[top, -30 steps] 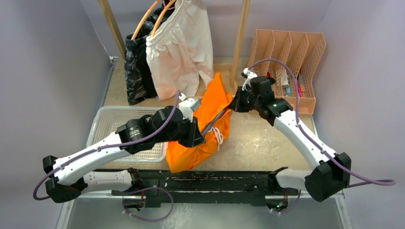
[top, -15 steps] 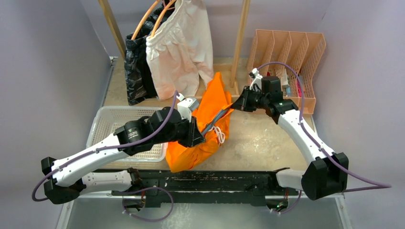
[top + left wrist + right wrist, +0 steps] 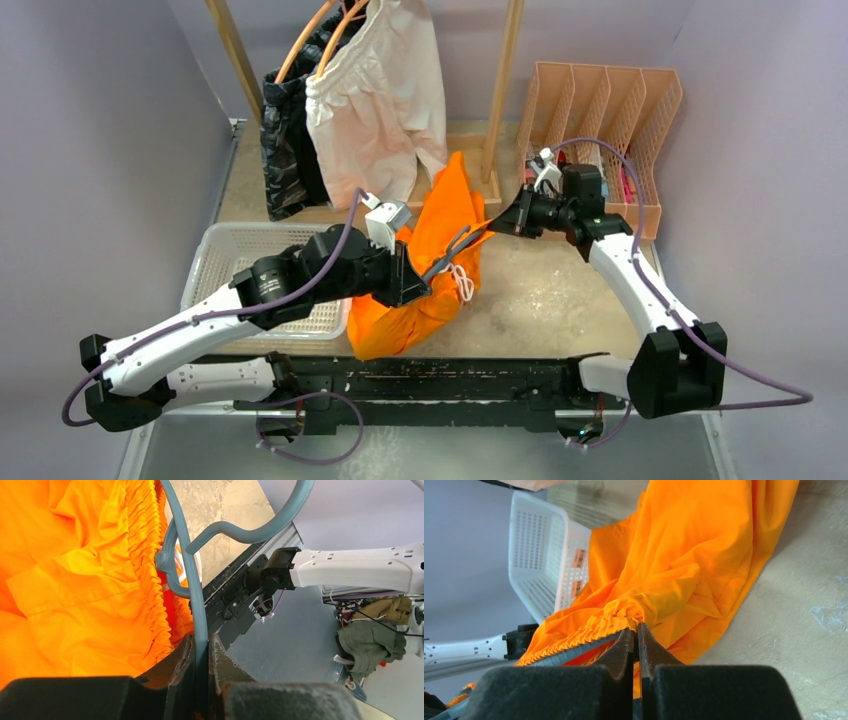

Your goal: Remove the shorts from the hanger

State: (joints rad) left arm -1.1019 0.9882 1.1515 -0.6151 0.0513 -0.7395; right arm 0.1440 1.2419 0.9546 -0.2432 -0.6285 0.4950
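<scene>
The orange shorts [image 3: 440, 225] hang on a grey-blue hanger [image 3: 450, 250] held low over the table between my arms. My left gripper [image 3: 418, 288] is shut on the hanger's bar [image 3: 192, 595], with the orange elastic waist [image 3: 145, 570] bunched beside it. My right gripper [image 3: 497, 222] is shut on the gathered waist of the orange shorts [image 3: 639, 612] at the hanger's right end; the hanger bar [image 3: 574, 652] shows under the waist. White shorts [image 3: 375, 100] and black shorts [image 3: 285, 140] hang on orange hangers [image 3: 310, 40] at the back.
A white mesh basket [image 3: 225, 250] sits at the left, also in the right wrist view [image 3: 544, 555]. A peach slotted rack [image 3: 620, 110] stands at the back right. Two wooden posts [image 3: 505, 80] hold the rail. White drawstrings [image 3: 462, 285] dangle from the orange shorts.
My right gripper has moved slightly right, pulling the orange waist along the hanger's right end. My left arm has risen a little with the hanger.
</scene>
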